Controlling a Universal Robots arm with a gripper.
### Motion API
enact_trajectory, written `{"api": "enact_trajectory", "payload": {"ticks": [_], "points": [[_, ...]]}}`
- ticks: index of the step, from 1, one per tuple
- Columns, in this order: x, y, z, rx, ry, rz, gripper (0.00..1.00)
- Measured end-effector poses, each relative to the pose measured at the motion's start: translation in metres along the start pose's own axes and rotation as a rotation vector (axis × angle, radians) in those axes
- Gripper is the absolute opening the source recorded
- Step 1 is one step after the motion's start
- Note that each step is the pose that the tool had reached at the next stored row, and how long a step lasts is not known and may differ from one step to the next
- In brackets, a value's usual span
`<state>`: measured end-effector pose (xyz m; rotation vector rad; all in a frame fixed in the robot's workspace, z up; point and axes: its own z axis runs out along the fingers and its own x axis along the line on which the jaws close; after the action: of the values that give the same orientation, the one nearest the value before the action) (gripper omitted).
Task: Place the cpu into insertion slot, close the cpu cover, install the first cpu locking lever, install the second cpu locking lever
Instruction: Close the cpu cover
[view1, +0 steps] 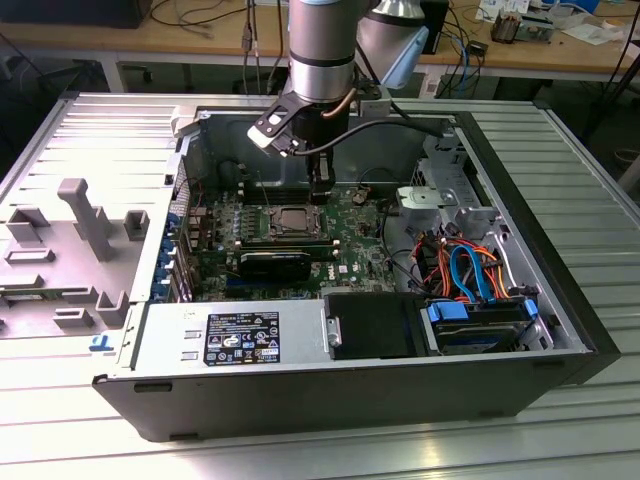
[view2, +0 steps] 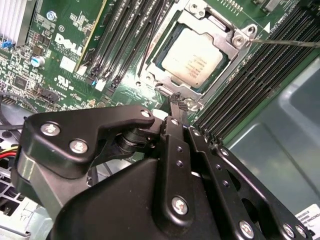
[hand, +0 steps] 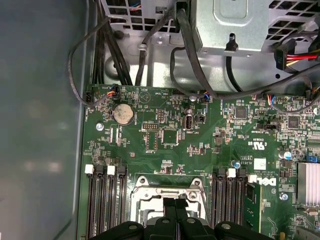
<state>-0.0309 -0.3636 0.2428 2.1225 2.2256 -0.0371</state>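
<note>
Item: I am poising my claw (view2: 177, 99), fingers together and empty, beside the socket corner, since the cpu (view2: 197, 55) is lying under the lowered cpu cover (view2: 220, 30), locking lever (view2: 285, 43) jutting free.

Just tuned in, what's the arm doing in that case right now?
The arm's gripper, fingers together, is down at the edge of the cpu cover inside the open computer case. The cpu already lies in its slot with the cover closed around it. A thin locking lever juts from one corner across the memory slots.
</note>
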Motion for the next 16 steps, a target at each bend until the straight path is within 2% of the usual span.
{"api": "enact_trajectory", "payload": {"ticks": [3, 10, 16], "points": [[0.0001, -0.0034, 0.0000, 0.0001, 0.0000, 0.000, 0.11], [0.0007, -0.0171, 0.0000, 0.0007, 0.0000, 0.000, 0.11], [0.0009, -0.0243, 0.0002, 0.0022, 0.0001, 0.000, 0.11]]}}
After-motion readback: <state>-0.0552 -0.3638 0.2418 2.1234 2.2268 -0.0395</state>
